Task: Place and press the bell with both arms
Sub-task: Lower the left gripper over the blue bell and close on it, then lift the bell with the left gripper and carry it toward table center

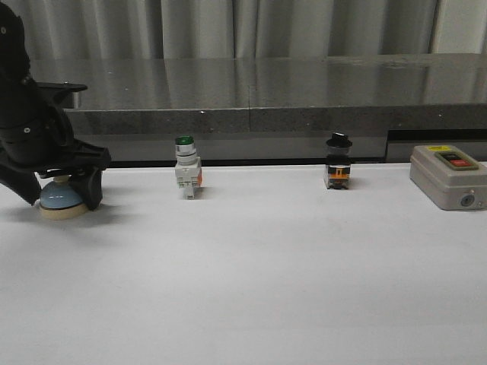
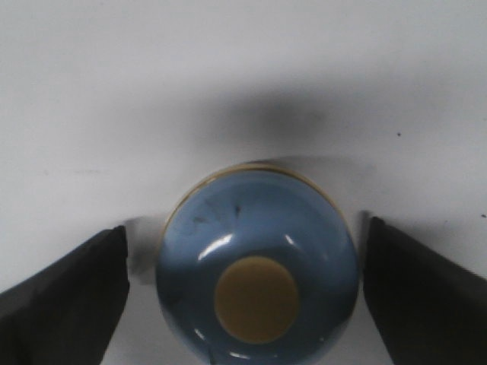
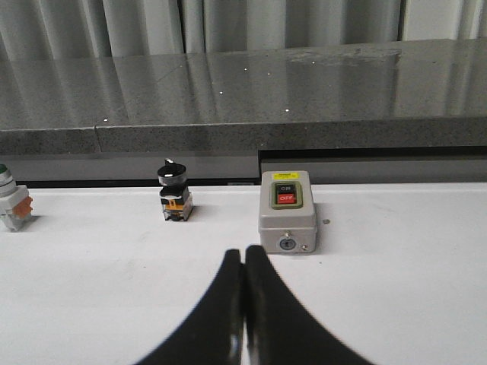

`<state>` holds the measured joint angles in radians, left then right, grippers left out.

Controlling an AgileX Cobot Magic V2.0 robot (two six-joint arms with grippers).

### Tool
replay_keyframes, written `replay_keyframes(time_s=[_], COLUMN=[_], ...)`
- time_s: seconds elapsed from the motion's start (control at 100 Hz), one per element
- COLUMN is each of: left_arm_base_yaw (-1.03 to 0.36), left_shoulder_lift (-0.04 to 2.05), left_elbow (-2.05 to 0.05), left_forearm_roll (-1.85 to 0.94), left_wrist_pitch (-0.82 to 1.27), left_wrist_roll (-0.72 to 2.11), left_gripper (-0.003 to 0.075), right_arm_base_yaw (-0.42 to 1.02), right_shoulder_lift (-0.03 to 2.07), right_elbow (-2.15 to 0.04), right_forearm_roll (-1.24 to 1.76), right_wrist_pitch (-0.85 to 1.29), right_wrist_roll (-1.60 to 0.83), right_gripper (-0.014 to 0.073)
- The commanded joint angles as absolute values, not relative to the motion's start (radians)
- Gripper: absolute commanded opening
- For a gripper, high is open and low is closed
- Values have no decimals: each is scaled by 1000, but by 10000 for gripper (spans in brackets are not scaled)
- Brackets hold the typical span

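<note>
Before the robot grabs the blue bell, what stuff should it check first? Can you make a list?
1. Bell sits between the left gripper fingers: ok.
2. Left jaws open, gaps on both sides of the bell: ok.
3. Bell upright, knob on top: ok.
4. Bell flat on the table: ok.
5. Green switch well clear of the bell: ok.
6. Right gripper shut and empty: ok.

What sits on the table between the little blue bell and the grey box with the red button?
In the front view, between the bell and the grey box stand a green-capped switch and a black-knobbed switch.
</note>
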<state>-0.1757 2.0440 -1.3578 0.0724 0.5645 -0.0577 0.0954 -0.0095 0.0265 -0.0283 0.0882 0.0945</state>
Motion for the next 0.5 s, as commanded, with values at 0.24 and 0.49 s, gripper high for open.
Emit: replay_keyframes(time_s=[0.24, 0.49], left_arm_base_yaw=[-181, -181], left_shoulder_lift=[1997, 1997], left_elbow=[-1388, -1388], left_forearm_roll=[72, 72], left_wrist_pitch=[523, 530], left_wrist_roll=[-67, -67], left_gripper=[540, 220], right_arm_base_yaw=[89, 89], right_shoulder_lift=[-26, -26], right_elbow=[13, 13], right_forearm_roll=[-32, -32], right_wrist_pitch=[6, 6], right_wrist_roll=[96, 96], right_gripper=[-60, -60])
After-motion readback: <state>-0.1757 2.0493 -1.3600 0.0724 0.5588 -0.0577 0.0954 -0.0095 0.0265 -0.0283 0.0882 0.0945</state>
